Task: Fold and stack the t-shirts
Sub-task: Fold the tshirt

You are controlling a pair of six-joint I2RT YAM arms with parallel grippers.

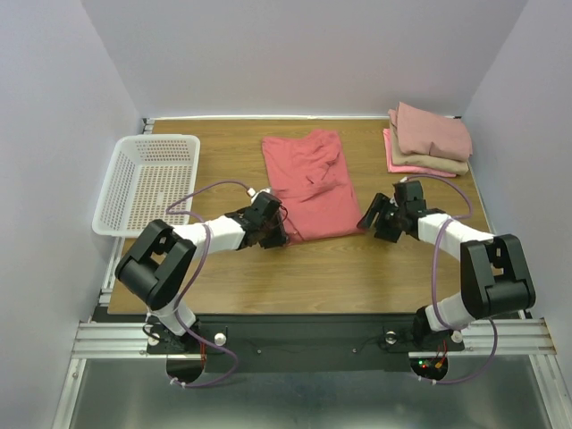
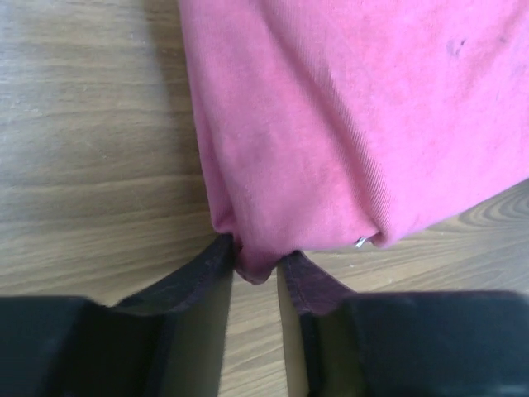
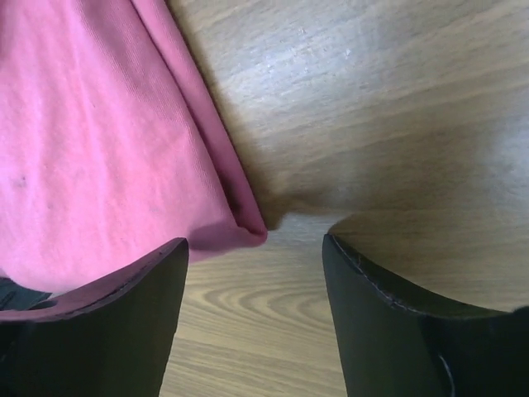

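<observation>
My left jaws are sitting narrow round a corner of the coral-red cloth t-shirt [image 2: 355,124], grip unclear; right jaws are gaping wide. Limp, light; I'm judging corners best to pinch.

The left end effector [image 2: 256,260] pinches a corner of the coral-red shirt [image 2: 355,124] on the table [image 2: 91,149].

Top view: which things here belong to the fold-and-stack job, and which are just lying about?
Job:
- coral-red t-shirt, lying in the middle
- stack of folded t-shirts, far right

Lying about:
- white mesh basket, at the left
</observation>
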